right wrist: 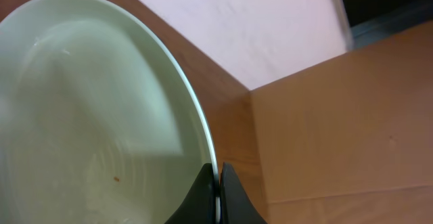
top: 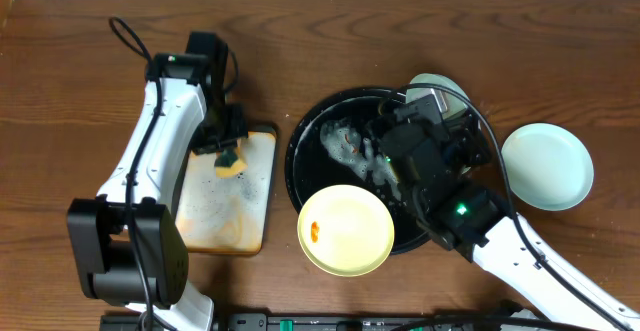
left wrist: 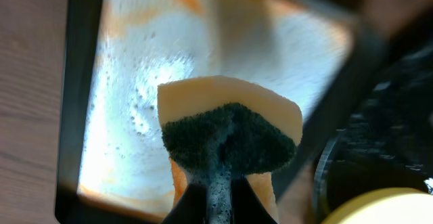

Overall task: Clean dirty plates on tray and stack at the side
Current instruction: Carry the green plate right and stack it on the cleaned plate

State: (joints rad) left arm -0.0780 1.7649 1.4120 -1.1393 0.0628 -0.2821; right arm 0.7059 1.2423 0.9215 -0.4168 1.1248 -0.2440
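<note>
**Both grippers loaded: sponge on the left, blue plate on the right**

We see the left gripper (left wrist: 211, 204) closed on a sponge (left wrist: 230, 126), yellow with a dark green scouring face. It hangs just above the small tray (left wrist: 128, 82), whose pale floor is foamy and streaked orange. From overhead, this small tray lies just beside the black tray (top: 296, 141), on its left.

The right gripper (right wrist: 218, 183) pinches the rim of the held blue plate (right wrist: 88, 116) between its two fingers. The plate is tilted. From above it shows at the far right edge of the black tray, mostly hidden behind the arm. We cannot tell whether its lower edge touches the tray.

The yellow plate (top: 346, 229) lies at the near side of the black tray, overhanging its rim, with an orange-red smear (top: 315, 231) on its left part. White foam (top: 342, 139) sits inside the tray. The second blue plate (top: 547, 166) lies flat on the table (top: 80, 71), right of the tray and apart from it.
</note>
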